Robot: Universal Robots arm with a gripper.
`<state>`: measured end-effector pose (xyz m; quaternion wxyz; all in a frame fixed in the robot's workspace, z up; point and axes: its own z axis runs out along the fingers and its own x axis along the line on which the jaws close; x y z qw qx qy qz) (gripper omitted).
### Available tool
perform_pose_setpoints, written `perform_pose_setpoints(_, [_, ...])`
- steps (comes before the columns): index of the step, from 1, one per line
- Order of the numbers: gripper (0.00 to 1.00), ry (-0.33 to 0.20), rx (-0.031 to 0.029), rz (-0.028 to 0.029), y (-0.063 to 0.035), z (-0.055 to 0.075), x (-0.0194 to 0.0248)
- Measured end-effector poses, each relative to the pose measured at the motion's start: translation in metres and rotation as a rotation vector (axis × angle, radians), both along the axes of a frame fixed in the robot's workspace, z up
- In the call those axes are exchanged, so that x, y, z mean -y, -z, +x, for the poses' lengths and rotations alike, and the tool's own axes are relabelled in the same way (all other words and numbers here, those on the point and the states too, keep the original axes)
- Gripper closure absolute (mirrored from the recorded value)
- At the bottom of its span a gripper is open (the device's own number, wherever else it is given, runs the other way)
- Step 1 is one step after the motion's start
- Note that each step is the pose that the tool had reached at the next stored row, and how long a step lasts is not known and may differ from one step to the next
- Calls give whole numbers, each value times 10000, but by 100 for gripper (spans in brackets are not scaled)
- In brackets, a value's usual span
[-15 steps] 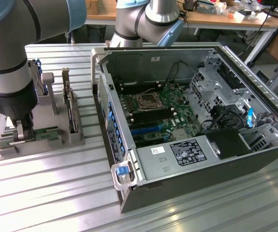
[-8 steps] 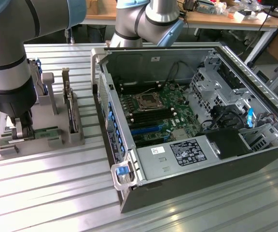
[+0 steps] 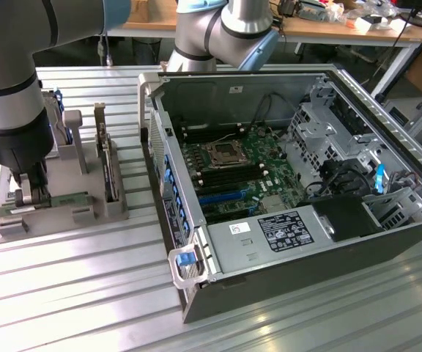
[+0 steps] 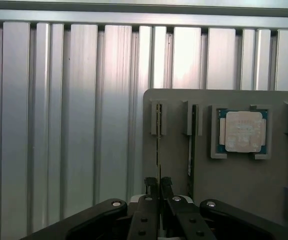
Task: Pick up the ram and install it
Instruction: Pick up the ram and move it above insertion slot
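Pincer (image 4: 159, 186) narrow, jaws set either side of the ram (image 4: 158, 140), apparently clamped on its top edge; true contact is hard to judge. Ram hangs edge-up just above the grey holder (image 4: 176, 165), a twin stick (image 4: 190, 145) just beside. Pick-up step, already lifted. Extraction called for a straight pull, clear of the twin.

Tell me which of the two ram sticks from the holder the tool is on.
The ram farther from the processor chip: the tool grips its edge. The other ram, beside the chip, stands free.
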<state>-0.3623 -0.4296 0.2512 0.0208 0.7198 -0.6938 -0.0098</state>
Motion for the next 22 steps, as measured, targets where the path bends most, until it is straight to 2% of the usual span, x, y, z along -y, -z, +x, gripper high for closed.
perform_pose_setpoints(22, [87, 0, 1, 0, -216, 0, 0])
